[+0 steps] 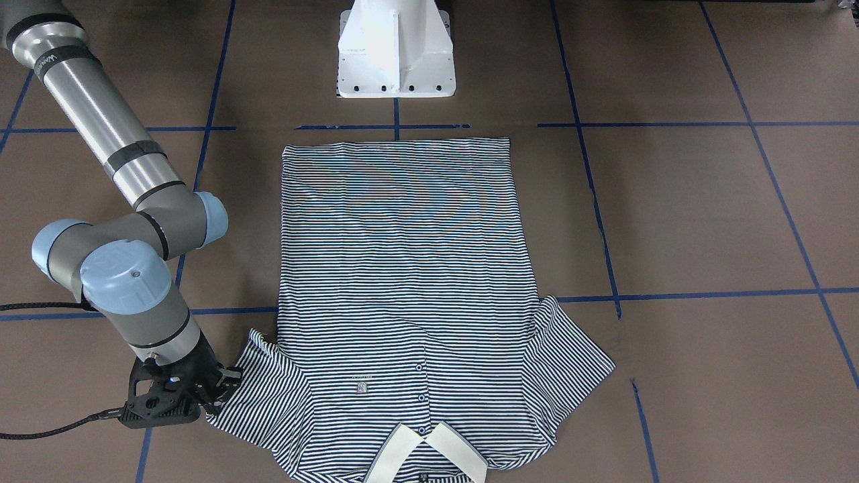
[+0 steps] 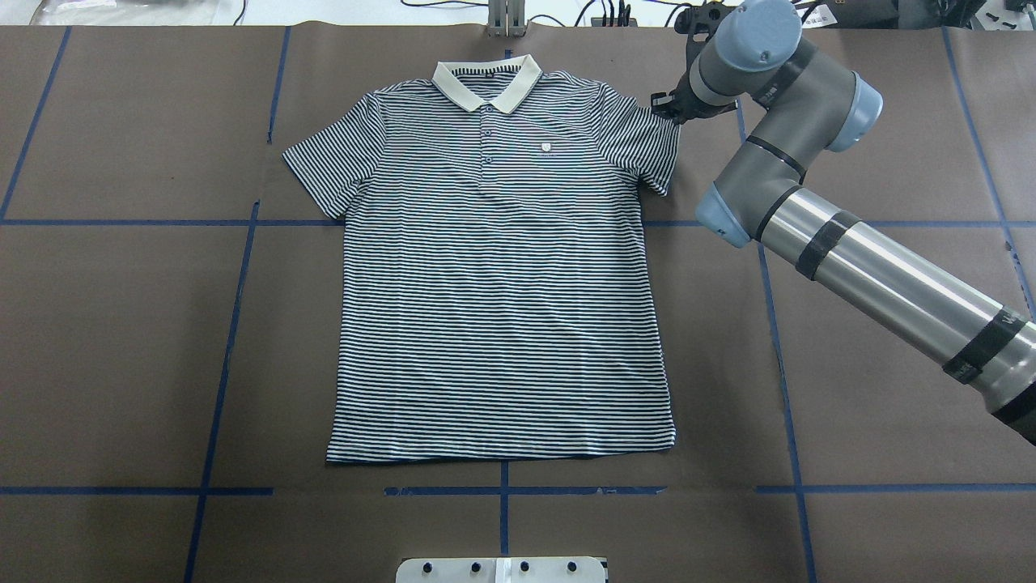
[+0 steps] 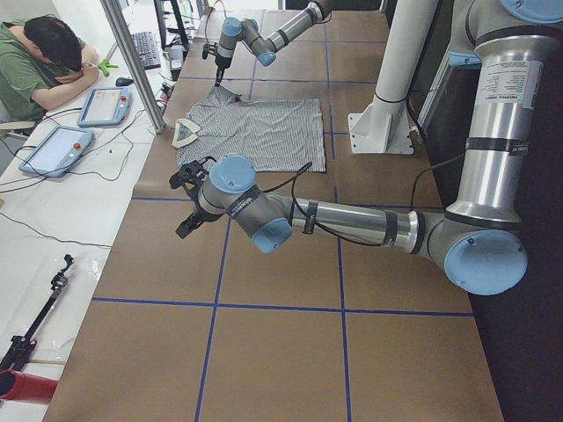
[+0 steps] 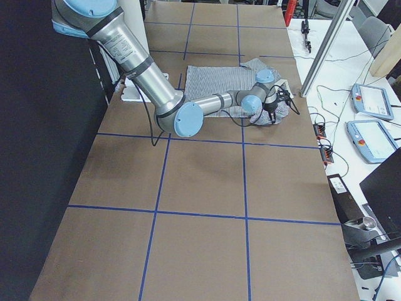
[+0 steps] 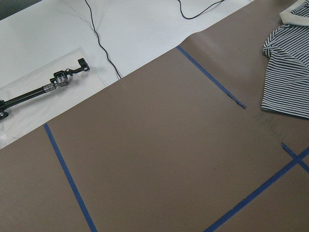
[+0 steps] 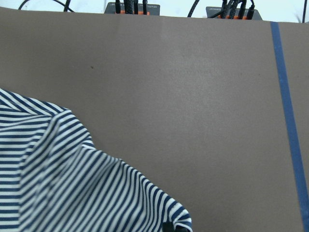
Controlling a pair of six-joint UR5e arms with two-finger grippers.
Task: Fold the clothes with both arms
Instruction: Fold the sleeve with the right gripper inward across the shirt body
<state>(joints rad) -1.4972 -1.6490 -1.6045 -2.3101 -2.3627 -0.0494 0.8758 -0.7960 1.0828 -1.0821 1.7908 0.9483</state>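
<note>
The striped polo shirt (image 2: 502, 283) lies flat and face up on the brown table, cream collar (image 2: 486, 81) at the far edge from the robot. My right gripper (image 2: 665, 109) sits low at the tip of one short sleeve (image 1: 268, 382). In the right wrist view that sleeve (image 6: 63, 179) is bunched and raised, its corner pinched at the bottom edge, so the gripper is shut on it. My left gripper (image 3: 189, 200) shows only in the exterior left view, hovering above bare table beside the other sleeve (image 5: 289, 72). It is wide open.
The white pedestal base (image 1: 396, 54) stands just behind the shirt's hem. Blue tape lines (image 2: 235, 324) cross the table. A person (image 3: 48, 53) sits at a side desk with tablets (image 4: 369, 100). A black tool (image 5: 48, 87) lies on the white surface past the table edge.
</note>
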